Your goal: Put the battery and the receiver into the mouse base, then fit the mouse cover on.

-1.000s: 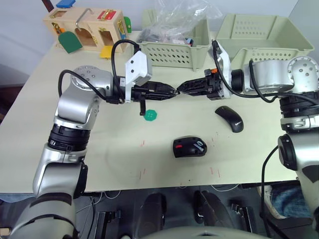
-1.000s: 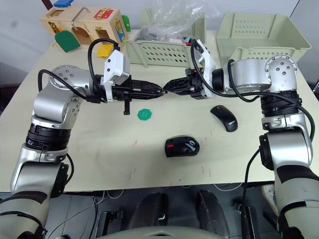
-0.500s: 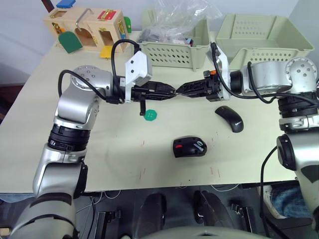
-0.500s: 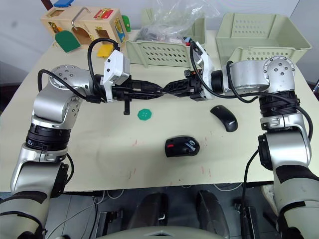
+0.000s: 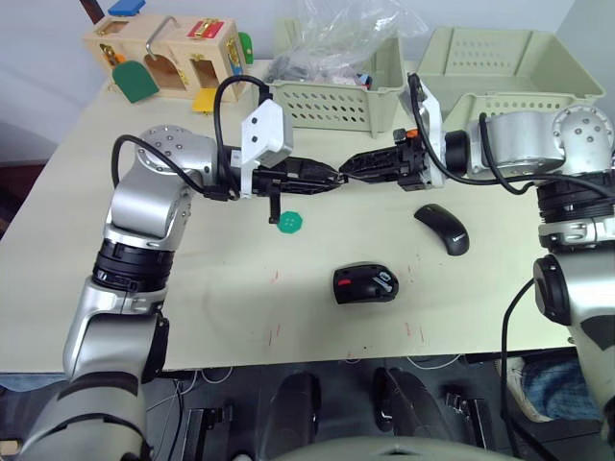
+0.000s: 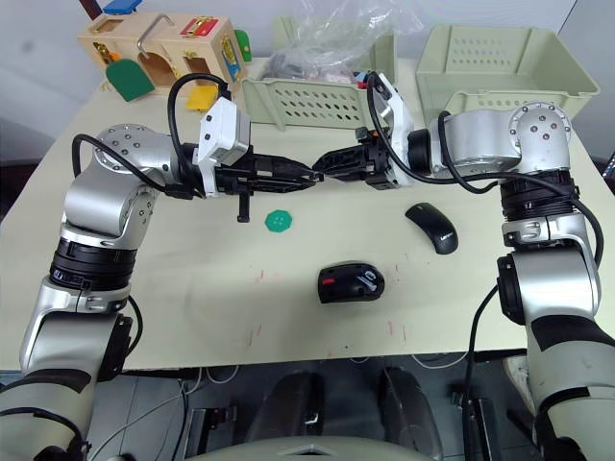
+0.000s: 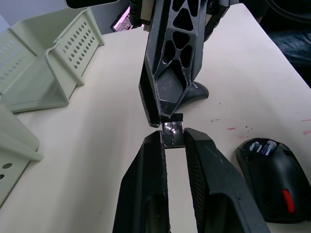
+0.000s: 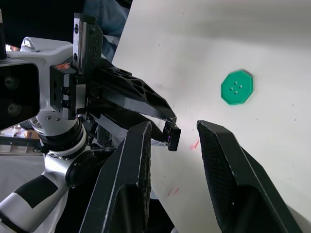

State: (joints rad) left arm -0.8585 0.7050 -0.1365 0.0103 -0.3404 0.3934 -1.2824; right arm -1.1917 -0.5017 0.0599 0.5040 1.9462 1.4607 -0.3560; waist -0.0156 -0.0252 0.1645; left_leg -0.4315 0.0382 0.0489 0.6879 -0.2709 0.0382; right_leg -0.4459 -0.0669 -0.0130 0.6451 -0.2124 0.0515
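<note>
**Receiver held in mid-air between two meeting grippers**

- Left gripper (image 7: 173, 141): raised above the table (image 5: 192, 279), pointing toward the robot's right. Fingers nearly closed, pinching the receiver (image 7: 173, 132), a tiny dark squarish piece, at their tips. The piece juts slightly beyond the fingertips.
- Right gripper (image 8: 175, 127): raised at the same height, pointing toward the robot's left, tip to tip with the left gripper. Fingers spread well apart, with a clear gap between them; nothing grasped. In the left wrist view its fingertips sit just beside the receiver's free end; whether they touch it cannot be told.
- Mouse base (image 5: 365, 284): black, with red patch, lying on the table toward the near edge, below and well apart from both grippers. A blue-and-silver glint shows in its top recess (image 7: 260, 147); whether this is the battery cannot be told for certain.
- Mouse cover (image 5: 443, 229): glossy black shell, lying on the table to the robot's right of the base, under the right arm.
- Green disc (image 5: 290, 223): flat on the table, beneath the left gripper.
- Baskets (image 5: 336, 96): pale green, along the table's far edge.
</note>
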